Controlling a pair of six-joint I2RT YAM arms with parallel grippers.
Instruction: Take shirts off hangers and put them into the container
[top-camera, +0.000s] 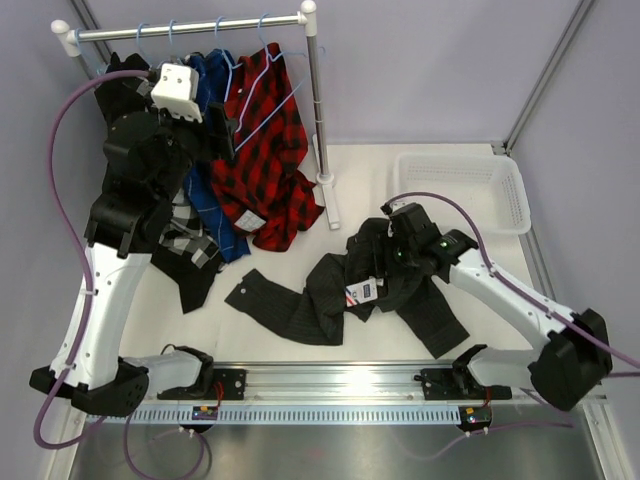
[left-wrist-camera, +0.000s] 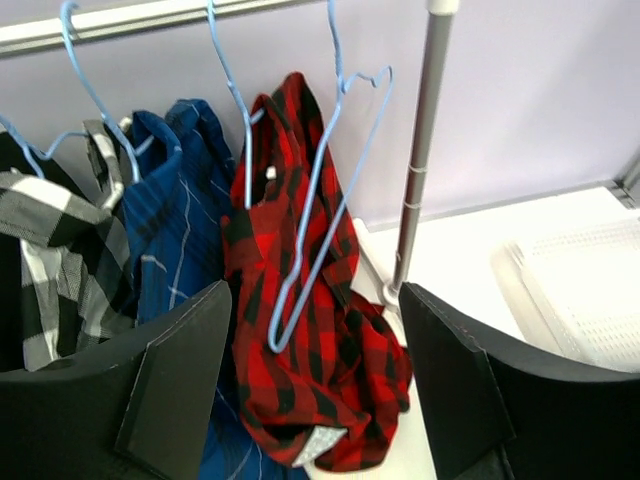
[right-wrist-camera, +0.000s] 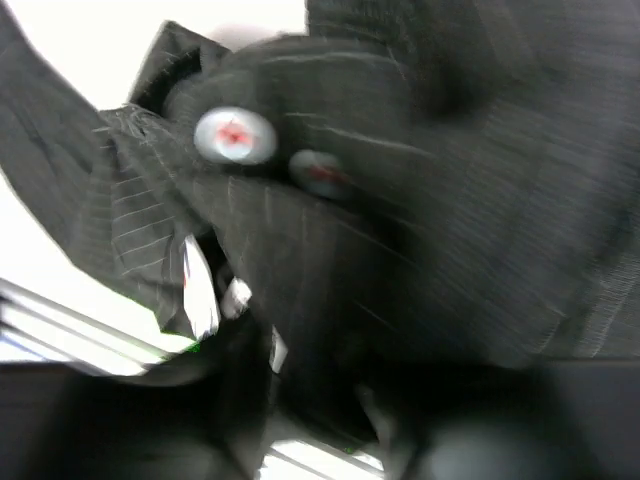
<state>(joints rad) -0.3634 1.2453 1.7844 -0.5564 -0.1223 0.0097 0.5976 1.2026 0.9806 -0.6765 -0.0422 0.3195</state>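
A charcoal shirt (top-camera: 300, 300) lies crumpled on the table, off any hanger. My right gripper (top-camera: 400, 245) is above its right end. In the right wrist view the shirt (right-wrist-camera: 450, 200) fills the blurred frame and hides how the jaws stand. On the rail hang a red-black plaid shirt (top-camera: 265, 170) (left-wrist-camera: 340, 370), a blue shirt (top-camera: 215, 200) (left-wrist-camera: 175, 230) and a black-white check shirt (top-camera: 190, 245) (left-wrist-camera: 45, 260). A bare light-blue hanger (left-wrist-camera: 334, 220) dangles in front of the plaid one. My left gripper (top-camera: 222, 130) (left-wrist-camera: 315, 300) is raised before these shirts, open and empty. The white container (top-camera: 510, 190) (left-wrist-camera: 585, 290) holds nothing.
The white-and-metal clothes rail (top-camera: 190, 28) stands at the back left, its right post (top-camera: 318, 110) (left-wrist-camera: 420, 150) between the hanging shirts and the container. Purple cables loop off both arms. A metal mounting rail (top-camera: 330, 380) runs along the near edge.
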